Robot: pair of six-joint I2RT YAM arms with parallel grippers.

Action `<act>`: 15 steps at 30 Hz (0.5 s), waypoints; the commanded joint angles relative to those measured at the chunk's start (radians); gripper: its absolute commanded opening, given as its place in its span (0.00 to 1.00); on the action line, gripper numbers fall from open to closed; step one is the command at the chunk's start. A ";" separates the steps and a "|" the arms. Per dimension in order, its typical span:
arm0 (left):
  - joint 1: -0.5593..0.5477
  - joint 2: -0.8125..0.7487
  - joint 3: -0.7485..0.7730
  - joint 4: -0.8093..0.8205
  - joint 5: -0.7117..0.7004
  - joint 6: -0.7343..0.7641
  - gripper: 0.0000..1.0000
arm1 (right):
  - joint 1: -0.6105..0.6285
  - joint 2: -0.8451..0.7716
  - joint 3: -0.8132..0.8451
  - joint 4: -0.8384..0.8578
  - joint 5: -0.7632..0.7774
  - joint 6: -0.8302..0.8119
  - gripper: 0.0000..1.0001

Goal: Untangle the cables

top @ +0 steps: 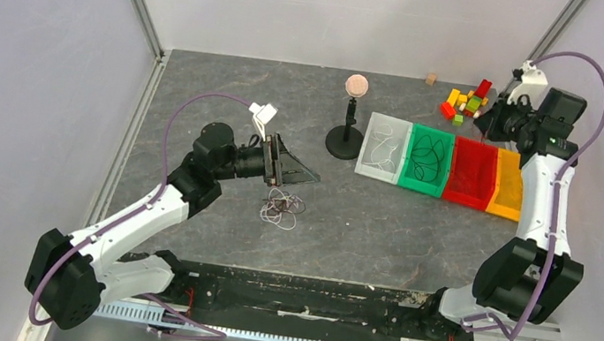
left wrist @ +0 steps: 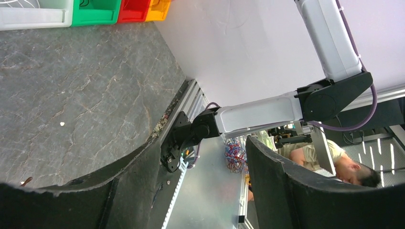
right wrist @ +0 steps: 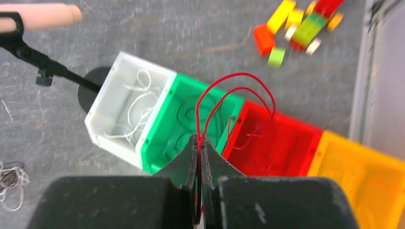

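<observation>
The cables [top: 282,208] lie in a small tangle of pale and dark thin loops on the grey table, just in front of my left gripper [top: 294,168]. That gripper hovers above and behind the tangle. In the left wrist view its jaws [left wrist: 205,191] stand wide apart and hold nothing. My right gripper [top: 495,119] is at the far right, above the bins. In the right wrist view it [right wrist: 199,143] is shut on a thin red wire [right wrist: 239,83], which loops up over the green bin [right wrist: 191,119] and the red bin [right wrist: 277,143]. The tangle also shows at the left edge of the right wrist view [right wrist: 12,183].
Four bins stand in a row: white [top: 370,149] with white strands, green [top: 413,159] with dark loops, red [top: 471,172], yellow [top: 507,186]. A black stand with a pink ball [top: 355,84] is left of them. Coloured blocks [top: 467,100] lie behind. Another wire bundle [left wrist: 235,155] lies beyond the table's edge.
</observation>
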 commanded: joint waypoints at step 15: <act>0.002 0.009 -0.020 0.064 0.007 0.039 0.72 | -0.017 -0.083 -0.465 1.060 -0.093 -0.289 0.00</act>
